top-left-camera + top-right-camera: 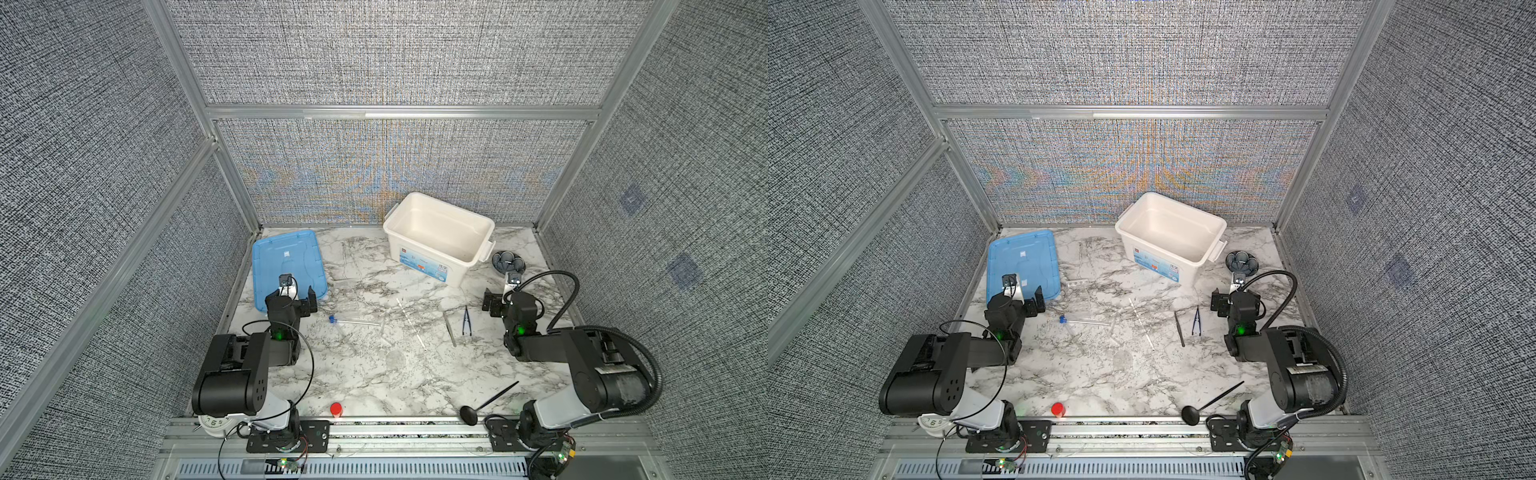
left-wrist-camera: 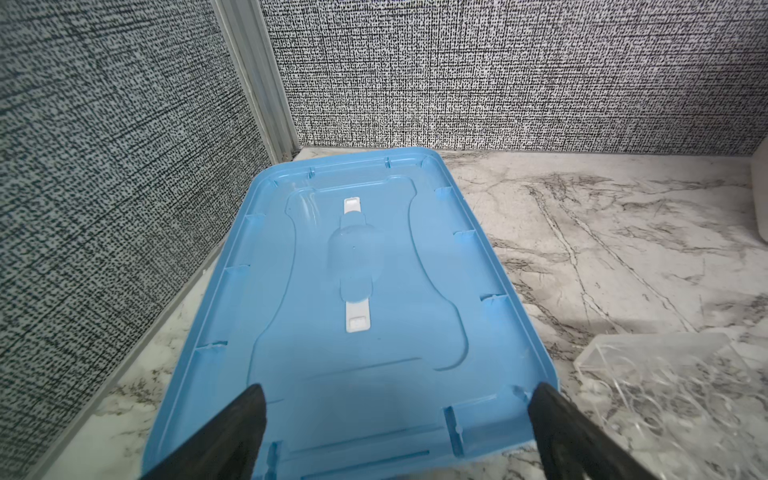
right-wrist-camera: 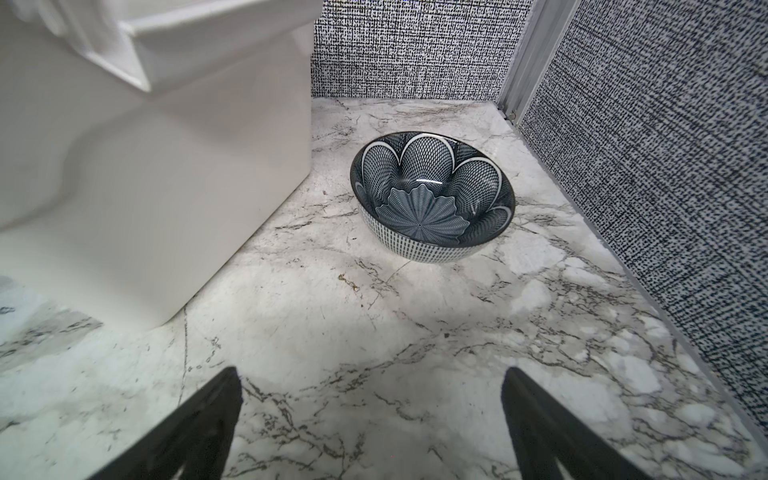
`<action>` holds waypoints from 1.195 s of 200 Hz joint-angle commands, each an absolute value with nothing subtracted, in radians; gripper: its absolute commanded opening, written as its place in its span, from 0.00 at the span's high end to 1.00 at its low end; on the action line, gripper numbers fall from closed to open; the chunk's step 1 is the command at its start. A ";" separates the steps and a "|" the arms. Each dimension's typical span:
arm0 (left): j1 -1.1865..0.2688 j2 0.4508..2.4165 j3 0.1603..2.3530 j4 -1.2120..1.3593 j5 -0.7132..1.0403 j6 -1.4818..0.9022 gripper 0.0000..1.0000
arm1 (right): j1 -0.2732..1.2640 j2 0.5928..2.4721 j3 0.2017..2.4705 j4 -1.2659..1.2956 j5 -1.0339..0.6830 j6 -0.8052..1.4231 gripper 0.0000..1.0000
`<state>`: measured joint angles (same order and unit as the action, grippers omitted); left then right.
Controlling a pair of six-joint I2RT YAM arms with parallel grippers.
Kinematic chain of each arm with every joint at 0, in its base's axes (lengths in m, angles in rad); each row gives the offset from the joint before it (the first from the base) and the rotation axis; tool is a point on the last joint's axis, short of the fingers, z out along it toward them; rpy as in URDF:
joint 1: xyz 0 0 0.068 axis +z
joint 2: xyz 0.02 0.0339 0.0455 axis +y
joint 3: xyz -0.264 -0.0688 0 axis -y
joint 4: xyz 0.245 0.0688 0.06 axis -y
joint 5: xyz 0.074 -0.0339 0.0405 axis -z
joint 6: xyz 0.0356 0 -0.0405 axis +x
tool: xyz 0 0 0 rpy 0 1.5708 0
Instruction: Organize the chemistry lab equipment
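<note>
**Bench layout: both claws spread and empty, equipment loose on the table**

The marble table (image 1: 374, 374) carries every item. The white bin (image 1: 428, 245) stands open at the far centre-right, and nothing shows inside it. The blue lid (image 1: 286, 257) lies flat at the far left. The patterned bowl (image 3: 432, 249), just right of the bin, is empty too.

The left gripper (image 2: 399, 399) hangs over the lid's near end, jaws spread wide and gripping nothing. The right gripper (image 3: 372, 374) hangs over bare table facing the bowl, jaws likewise spread and empty.

The equipment lies on the table between the two arms, none of it in a container. The clear rack (image 2: 656, 365) sits just beside the lid's right edge, near the left gripper. A blue-capped tube (image 1: 353, 321) lies on its side near that gripper, toward the centre. Thin droppers (image 1: 409, 320) lie at mid-table, well apart from both grippers. The silver tweezers (image 1: 449, 328) and dark forceps (image 1: 466, 322) lie side by side, the forceps near the right gripper.
</note>
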<state>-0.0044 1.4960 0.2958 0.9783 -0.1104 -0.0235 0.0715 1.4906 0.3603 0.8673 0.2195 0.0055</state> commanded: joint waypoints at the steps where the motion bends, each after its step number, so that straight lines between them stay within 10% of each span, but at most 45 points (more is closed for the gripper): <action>1: -0.007 1.401 0.301 0.957 -0.182 -0.047 0.01 | 0.072 1.378 0.365 0.766 0.216 0.010 0.01; 66: -0.008 1.077 0.618 0.020 -0.003 -0.173 0.01 | 0.064 0.897 0.618 -0.196 0.413 0.396 0.01; 131: -0.003 0.965 0.771 -0.420 0.094 -0.568 0.01 | 0.140 0.774 0.662 -0.559 0.015 0.455 0.01; 239: -0.251 1.586 1.222 -0.718 0.003 -0.432 0.01 | 0.576 0.912 0.704 -0.505 0.218 0.507 0.01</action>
